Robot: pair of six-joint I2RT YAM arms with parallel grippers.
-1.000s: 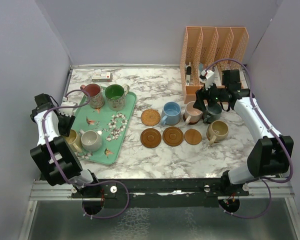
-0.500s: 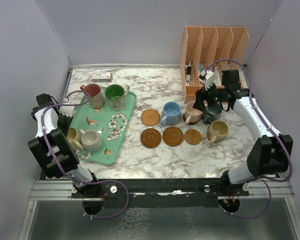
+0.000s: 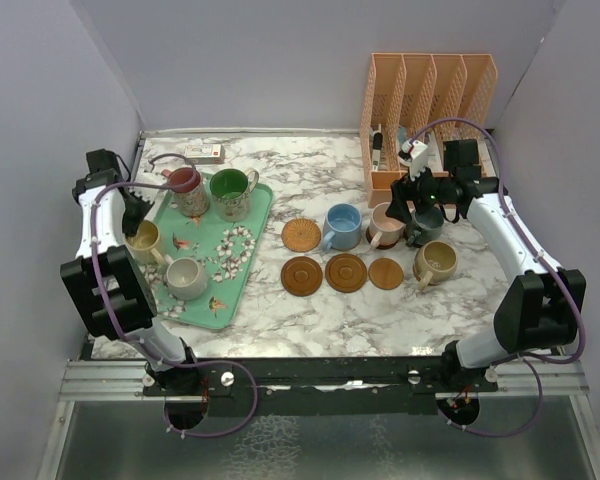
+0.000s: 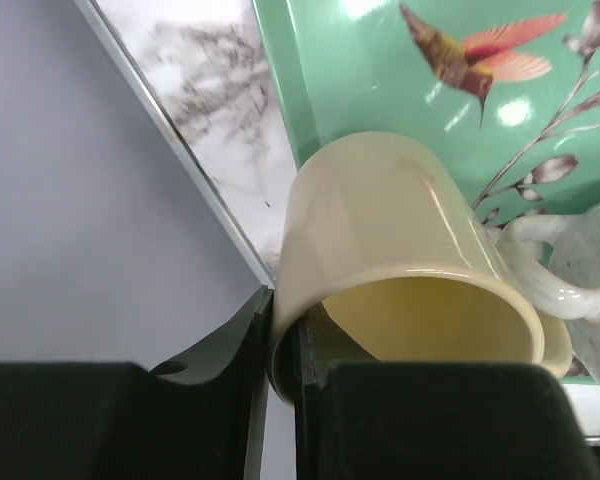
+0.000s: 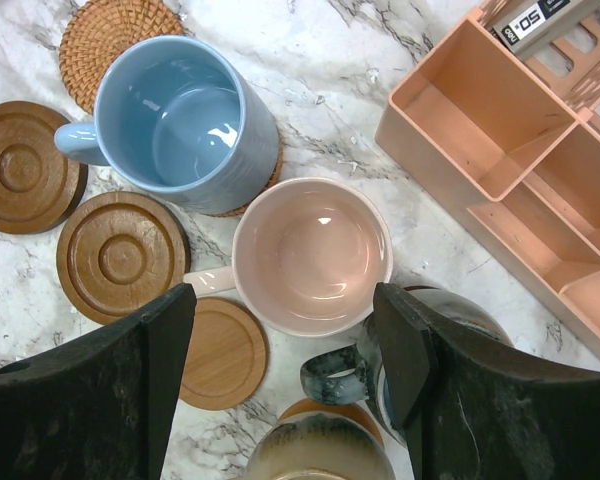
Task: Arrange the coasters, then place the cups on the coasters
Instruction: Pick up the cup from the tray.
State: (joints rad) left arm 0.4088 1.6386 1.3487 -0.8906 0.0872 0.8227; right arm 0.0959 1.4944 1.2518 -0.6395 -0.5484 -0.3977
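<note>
At the far left, the left gripper (image 4: 285,345) is clamped on the wall of the yellow cup (image 4: 400,230), one finger inside and one outside, at the left edge of the mint-green tray (image 3: 252,240), which is printed with hummingbirds and blossoms. The tray holds four cups: the yellow one, a cream cup (image 3: 185,278), a red cup (image 3: 185,188) and a green cup (image 3: 230,190). Beyond it lies a small box (image 3: 203,153) whose print is too small to read. On the marble table (image 3: 310,330) to the right, several coasters show, among them a bare woven coaster (image 3: 301,235), two dark ringed coasters (image 3: 302,275), a plain tan coaster (image 3: 385,273) and a second woven coaster (image 5: 263,190) under the blue cup (image 3: 342,227). Four cups stand here: the blue one, a pink cup (image 5: 310,255), a dark teal cup (image 3: 427,226) and a tan cup (image 3: 438,262). The right gripper (image 5: 280,300) hangs over the pink cup with its jaws apart, holding nothing. At the far right stands a peach file rack (image 3: 430,85) with four slots. A slot behind its low front bin holds a marker (image 3: 377,150) and a label (image 5: 530,15) reading "50".
</note>
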